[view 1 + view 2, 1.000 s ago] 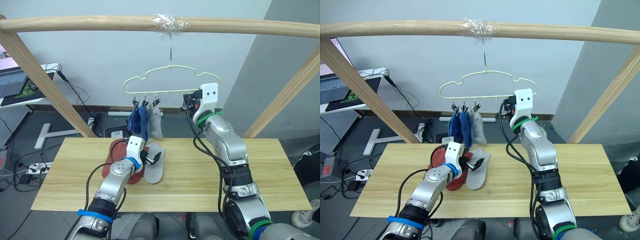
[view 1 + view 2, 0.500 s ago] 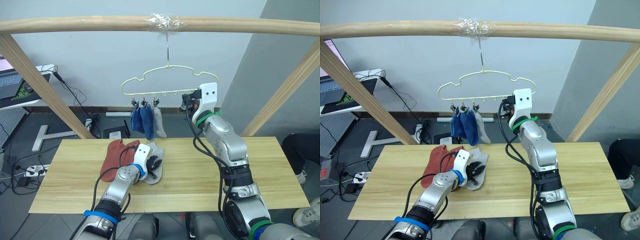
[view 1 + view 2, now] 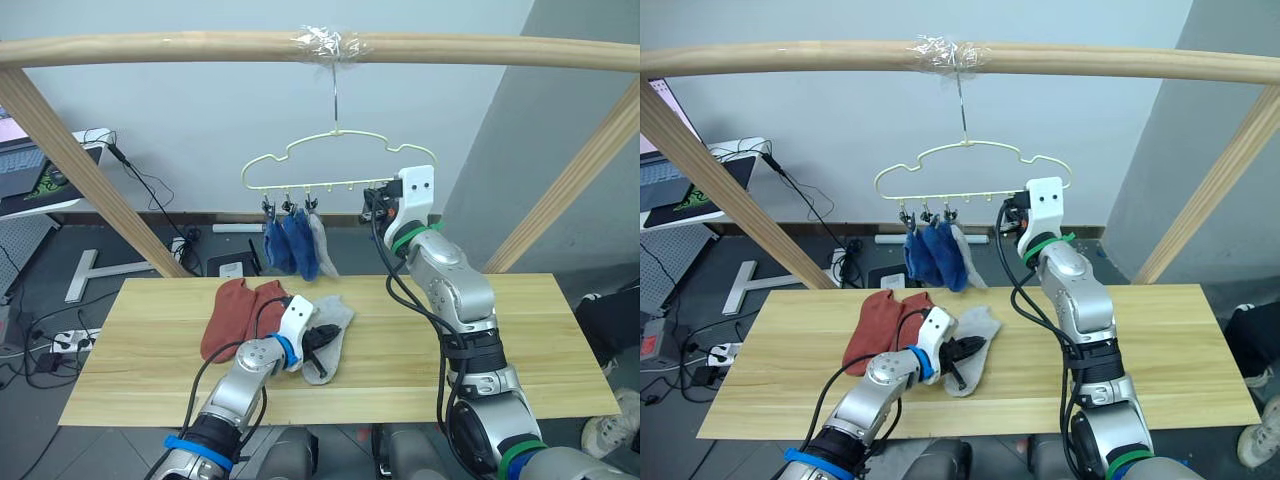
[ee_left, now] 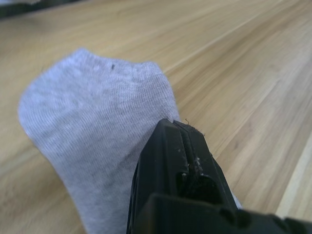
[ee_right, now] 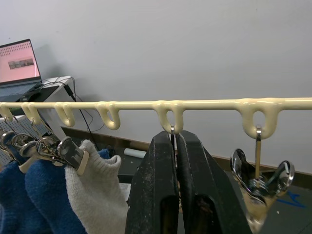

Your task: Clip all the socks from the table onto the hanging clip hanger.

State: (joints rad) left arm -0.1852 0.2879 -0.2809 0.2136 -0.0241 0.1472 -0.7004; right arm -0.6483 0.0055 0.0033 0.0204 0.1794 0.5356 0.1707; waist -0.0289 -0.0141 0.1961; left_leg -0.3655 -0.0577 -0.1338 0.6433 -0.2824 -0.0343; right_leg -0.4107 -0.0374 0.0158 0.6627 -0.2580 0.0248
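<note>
Socks: I see a grey sock [image 3: 330, 336] flat on the tabletop [image 3: 520, 340] beside two red socks [image 3: 240, 315], my left gripper [image 4: 178, 146] pinched together on it. Two blue socks [image 3: 290, 248] and a grey one hang clipped to the hanger [image 3: 330, 165]. My right gripper [image 5: 175, 146] has its fingers clamped on a clip.

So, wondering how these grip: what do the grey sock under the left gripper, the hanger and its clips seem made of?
The grey sock looks like soft knit fabric, with fine ribbing visible. The clip hanger seems to be wire under a smooth, glossy pale-yellow coating, maybe plastic. The clip looks like shiny bare metal.
</note>
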